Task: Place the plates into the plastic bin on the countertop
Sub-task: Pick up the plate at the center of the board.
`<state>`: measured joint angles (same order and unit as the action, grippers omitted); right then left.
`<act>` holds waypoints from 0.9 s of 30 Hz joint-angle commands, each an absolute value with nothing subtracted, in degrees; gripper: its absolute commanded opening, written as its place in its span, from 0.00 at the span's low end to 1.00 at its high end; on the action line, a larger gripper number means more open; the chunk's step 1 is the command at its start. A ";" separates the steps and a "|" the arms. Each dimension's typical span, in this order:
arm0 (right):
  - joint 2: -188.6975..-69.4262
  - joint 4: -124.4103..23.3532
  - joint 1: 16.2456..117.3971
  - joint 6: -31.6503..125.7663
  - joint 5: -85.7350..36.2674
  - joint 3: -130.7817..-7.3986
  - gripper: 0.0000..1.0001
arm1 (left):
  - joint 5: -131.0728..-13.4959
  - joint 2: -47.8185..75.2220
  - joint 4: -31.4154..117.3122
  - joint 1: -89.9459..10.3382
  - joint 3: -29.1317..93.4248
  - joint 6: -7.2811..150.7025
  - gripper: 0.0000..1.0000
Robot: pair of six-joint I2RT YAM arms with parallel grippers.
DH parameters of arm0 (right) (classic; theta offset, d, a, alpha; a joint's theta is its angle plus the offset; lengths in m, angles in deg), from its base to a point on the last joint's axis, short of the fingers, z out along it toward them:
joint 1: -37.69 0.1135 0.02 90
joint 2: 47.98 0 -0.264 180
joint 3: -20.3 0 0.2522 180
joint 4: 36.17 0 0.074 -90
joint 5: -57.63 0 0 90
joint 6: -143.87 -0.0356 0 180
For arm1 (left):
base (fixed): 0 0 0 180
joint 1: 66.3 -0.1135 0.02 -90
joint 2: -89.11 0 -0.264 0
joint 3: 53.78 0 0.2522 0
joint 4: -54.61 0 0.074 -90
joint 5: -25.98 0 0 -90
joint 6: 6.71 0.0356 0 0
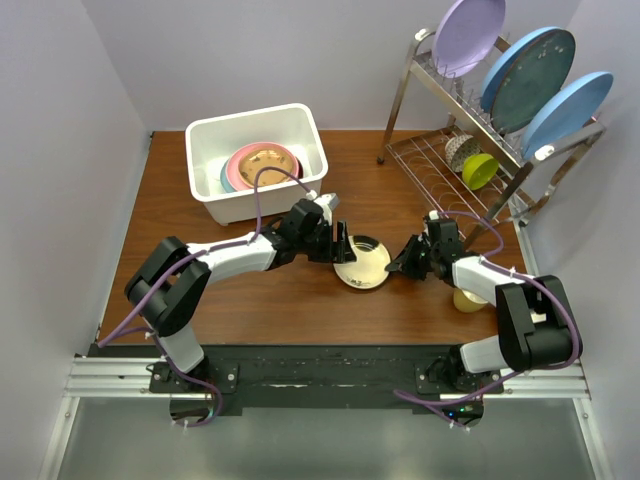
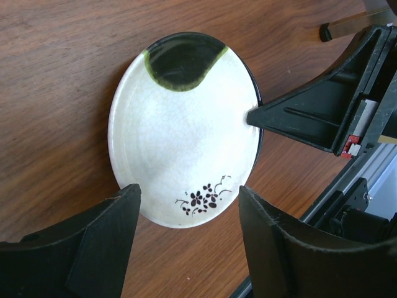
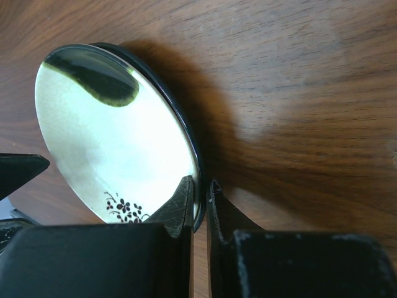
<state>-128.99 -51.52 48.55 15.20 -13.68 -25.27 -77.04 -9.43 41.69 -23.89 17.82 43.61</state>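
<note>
- Across the counter [image 1: 300,305]: dark wood-grain top, with the work at mid-table between the two arms.
- At far left of it: plastic bin [image 1: 205,135], white, upright, long axis roughly left to right, holding stacked plates [image 1: 262,165] in pink, pale blue and tan.
- Near the centre, well apart from the bin: cream plate [image 1: 362,264] with dark rim, green-black patch and small floral sprig. Appears tilted, its right-hand edge raised, with shadow beneath it in the right wrist view.
- On the plate's left, bin side: left gripper [image 1: 340,243], jaws spread wide, straddling the sprig end of the plate without clear contact.
- On the plate's right side: right gripper [image 3: 200,186], jaws pressed together, pinching the plate's rim, one finger over the cream face and one under the dark back.
- Relation governing the coming move: bin up and to the left of the plate, on the left arm's side, with the only grip at the edge farthest from the bin.
- Judged: left arm better placed for the carry. Advise a second hold on the left rim before any release on the right.
- Risk judged: thin edge pinch on a tilted plate, liable to slip.
</note>
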 commanded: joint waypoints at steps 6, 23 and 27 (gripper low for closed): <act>-130.33 -51.87 48.68 17.05 -16.03 -24.83 0.00 | -73.69 -6.26 41.02 -25.17 17.55 45.76 0.71; -130.25 -51.69 48.77 17.22 -15.68 -24.39 0.00 | -75.53 -11.96 38.82 -27.72 20.01 47.26 0.66; -130.16 -51.78 48.77 17.49 -15.68 -24.22 0.00 | -76.32 -13.90 39.61 -27.72 20.97 46.99 0.61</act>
